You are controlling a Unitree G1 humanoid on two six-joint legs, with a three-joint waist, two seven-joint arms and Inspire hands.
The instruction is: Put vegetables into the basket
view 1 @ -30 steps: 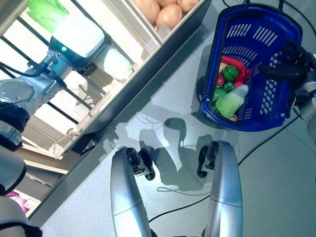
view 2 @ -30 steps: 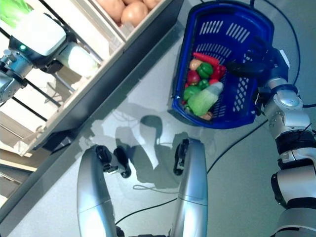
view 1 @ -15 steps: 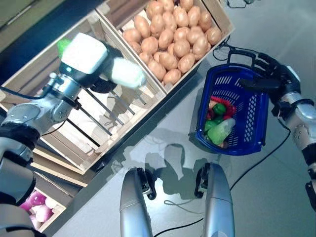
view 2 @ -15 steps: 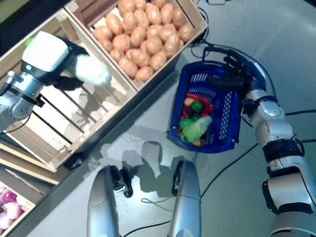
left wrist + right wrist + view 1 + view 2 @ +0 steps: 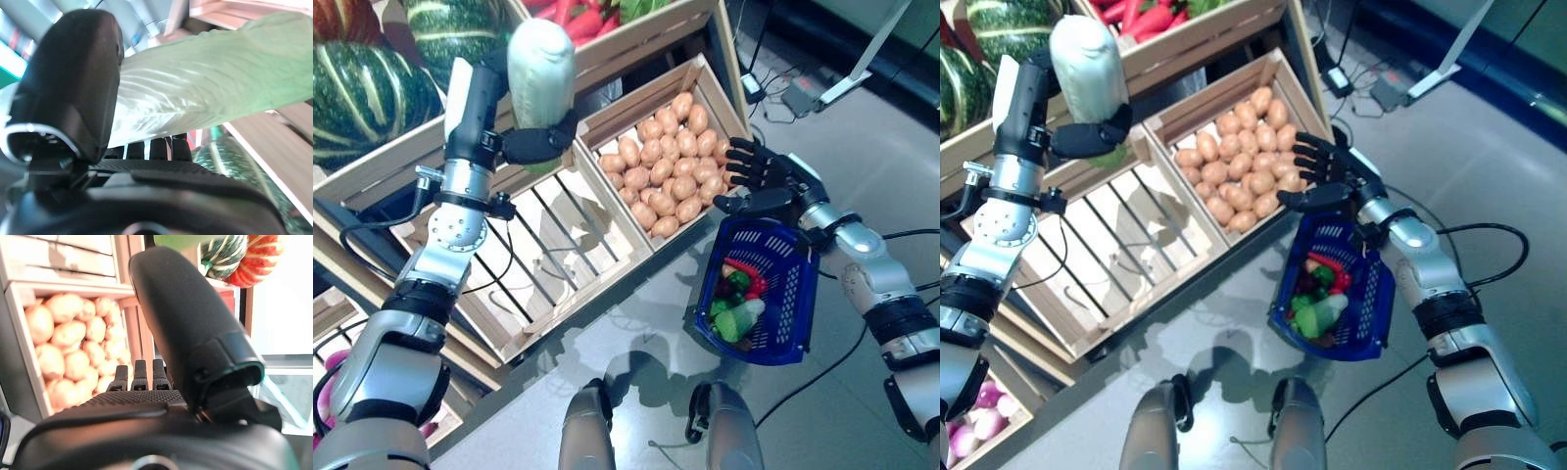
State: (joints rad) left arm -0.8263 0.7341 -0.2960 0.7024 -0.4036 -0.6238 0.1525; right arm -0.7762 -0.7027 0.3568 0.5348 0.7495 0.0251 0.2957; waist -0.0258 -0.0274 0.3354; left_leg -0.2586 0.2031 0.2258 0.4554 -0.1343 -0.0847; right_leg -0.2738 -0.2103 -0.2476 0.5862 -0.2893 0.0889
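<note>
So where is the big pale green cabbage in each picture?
Left eye view: cabbage at the top, left of centre, held up by the left hand.
Right eye view: top left, above the same hand.
Left wrist view: fills the upper middle and right, past the thumb.
Right wrist view: only a green sliver at the top edge, probably it.
Shared landmark: the potato crate.

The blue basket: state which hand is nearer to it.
Right. The right hand is at the blue basket's top rim, the basket hanging beneath it. The left hand holds a cabbage over the empty crate, well apart.
</note>
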